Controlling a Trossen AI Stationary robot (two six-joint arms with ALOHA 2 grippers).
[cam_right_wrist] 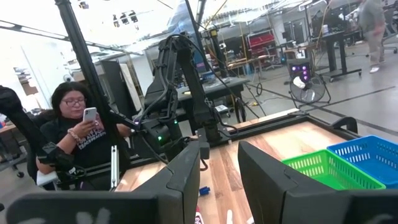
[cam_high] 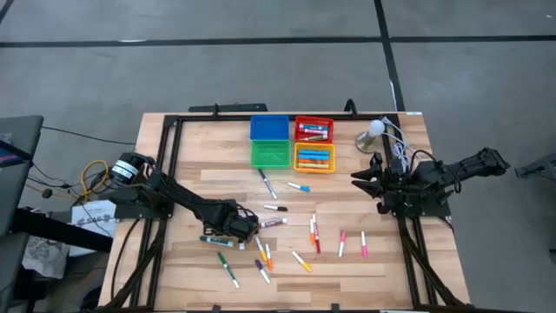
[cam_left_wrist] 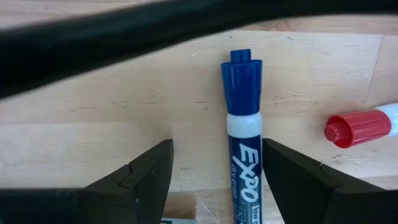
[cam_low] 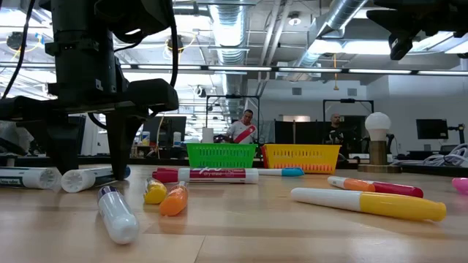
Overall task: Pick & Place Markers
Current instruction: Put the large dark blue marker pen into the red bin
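Now my left gripper [cam_left_wrist: 214,180] hangs low over the table's near-left, fingers spread wide, holding nothing, straddling 1 blue-capped marker [cam_left_wrist: 243,143] lying flat on the wood so they can close across its barrel.

- Both arms are built of matte black jointed segments; thin dark cables are seen along the links.
- The left gripper [cam_left_wrist: 214,180] has two black wedge-shaped fingers with angular tips.
- The right gripper [cam_right_wrist: 219,180] has flat dark fingers, possibly lettered in white.
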